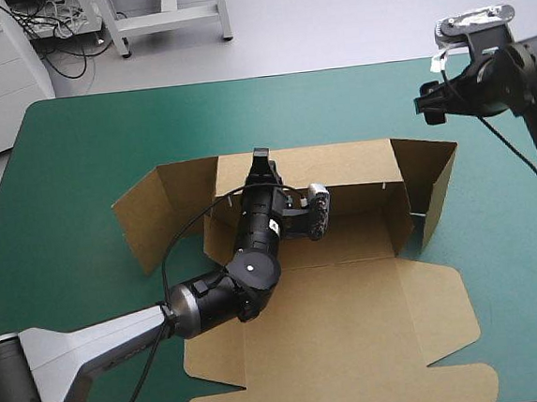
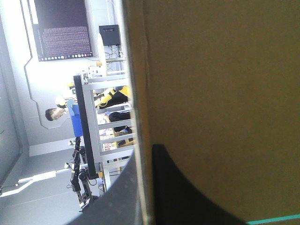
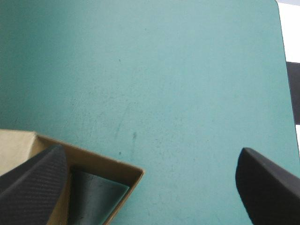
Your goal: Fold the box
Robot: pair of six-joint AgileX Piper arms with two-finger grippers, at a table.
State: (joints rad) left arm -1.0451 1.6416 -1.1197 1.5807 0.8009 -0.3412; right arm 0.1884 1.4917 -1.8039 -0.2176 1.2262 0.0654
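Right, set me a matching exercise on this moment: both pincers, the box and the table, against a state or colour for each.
Things:
1. left pincer
2. right pincer
3. box
4. table

States:
A. teal-green cover
B. open, holding nothing
C. brown, back wall up, front panel lying flat
D. shut on the back wall's top edge

Pairs: 1-D, 2-B, 3-C, 4-A

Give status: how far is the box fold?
Done: box back wall and both end flaps stand raised. In hand: left gripper is shut on the back wall; right gripper hangs open above the far right corner. Left: flaps untucked, lid flat.
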